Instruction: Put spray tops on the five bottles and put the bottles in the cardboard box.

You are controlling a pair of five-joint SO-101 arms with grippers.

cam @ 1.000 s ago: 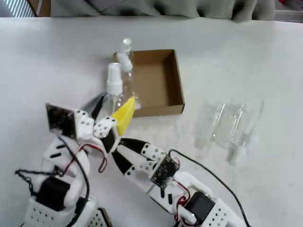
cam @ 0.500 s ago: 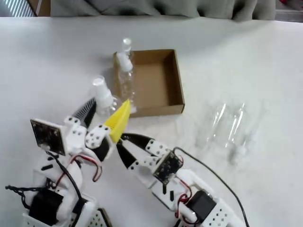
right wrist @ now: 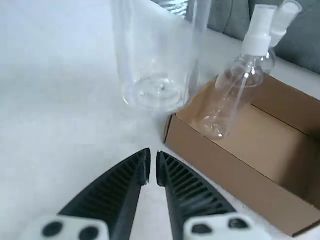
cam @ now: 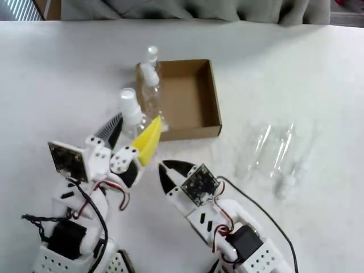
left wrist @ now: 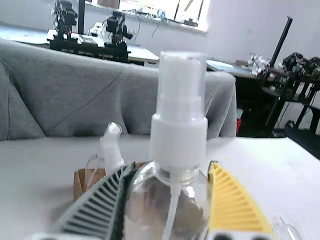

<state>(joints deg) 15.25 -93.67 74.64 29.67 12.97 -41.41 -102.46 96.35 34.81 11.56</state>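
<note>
My left gripper (cam: pixel 136 122), with one black and one yellow finger, is shut on a clear bottle (cam: pixel 132 116) that has a white spray top (left wrist: pixel 179 107) and stands upright just left of the cardboard box (cam: pixel 190 99). A second bottle with a spray top (cam: pixel 150 79) leans inside the box at its left wall, also seen as a bottle (right wrist: pixel 235 90) in the right wrist view. My right gripper (cam: pixel 164 169) hovers in front of the box, shut and holding nothing (right wrist: pixel 152 162). The held bottle's base (right wrist: pixel 155 65) hangs beyond its fingertips.
Several clear bottles without tops (cam: pixel 276 151) lie on the white table to the right of the box. One bottle end (left wrist: pixel 286 230) shows at the left wrist view's edge. A grey sofa stands behind the table's far edge.
My left gripper tilted the bottle leftwards, then brought it back upright near the box. My right gripper, open below the bottle before, has shut and drawn away to the right.
</note>
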